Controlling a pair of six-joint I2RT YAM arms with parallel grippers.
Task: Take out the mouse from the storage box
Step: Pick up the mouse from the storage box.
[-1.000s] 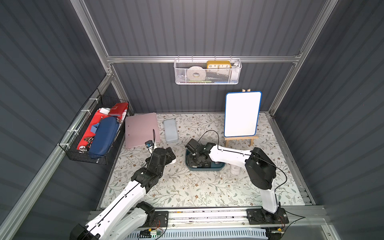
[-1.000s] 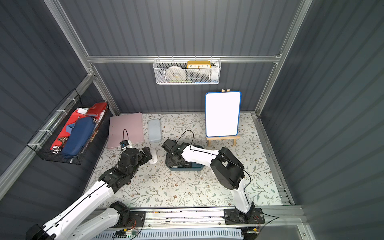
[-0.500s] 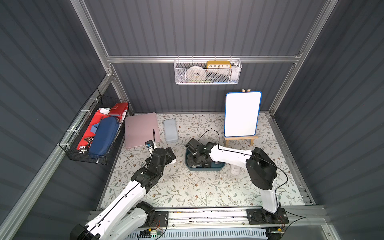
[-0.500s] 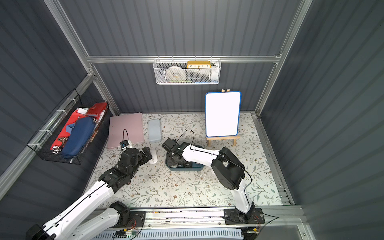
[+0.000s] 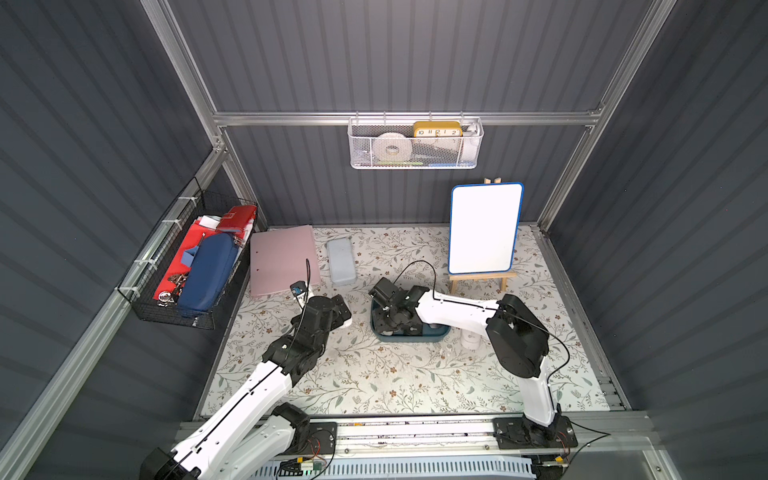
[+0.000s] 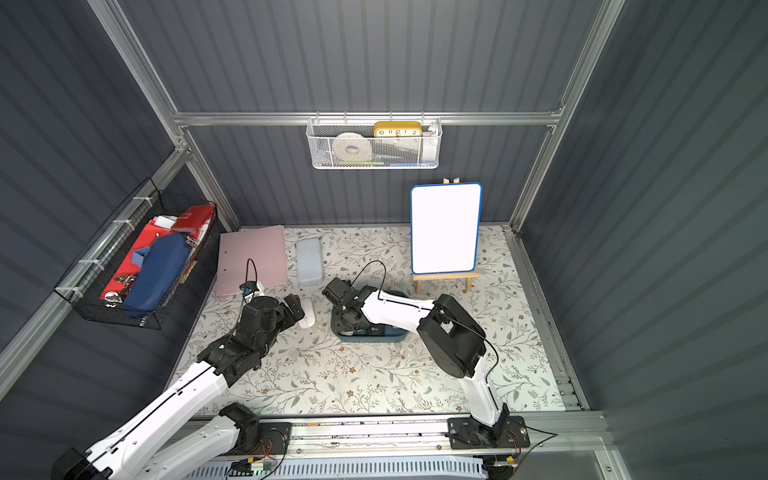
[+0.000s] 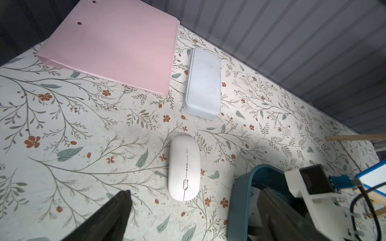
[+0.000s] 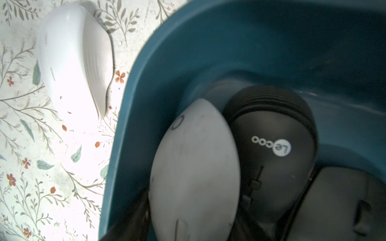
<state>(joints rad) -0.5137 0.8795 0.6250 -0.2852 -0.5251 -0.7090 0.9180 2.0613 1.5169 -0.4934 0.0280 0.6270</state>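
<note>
Little has shifted — right gripper (image 5: 391, 321) stays in the storage box (image 8: 229, 41) over the grey mouse (image 8: 194, 167), grip unclear; left gripper (image 5: 343, 311) spread wide above the white mouse (image 7: 183, 167)

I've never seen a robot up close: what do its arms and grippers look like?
The left arm and right arm have white shells and black joints. The left gripper and right gripper are black. Thin black cables loop at each wrist.

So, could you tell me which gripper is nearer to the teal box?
Right. The right gripper is down inside the teal box; the left gripper hangs outside it, by the white mouse.
</note>
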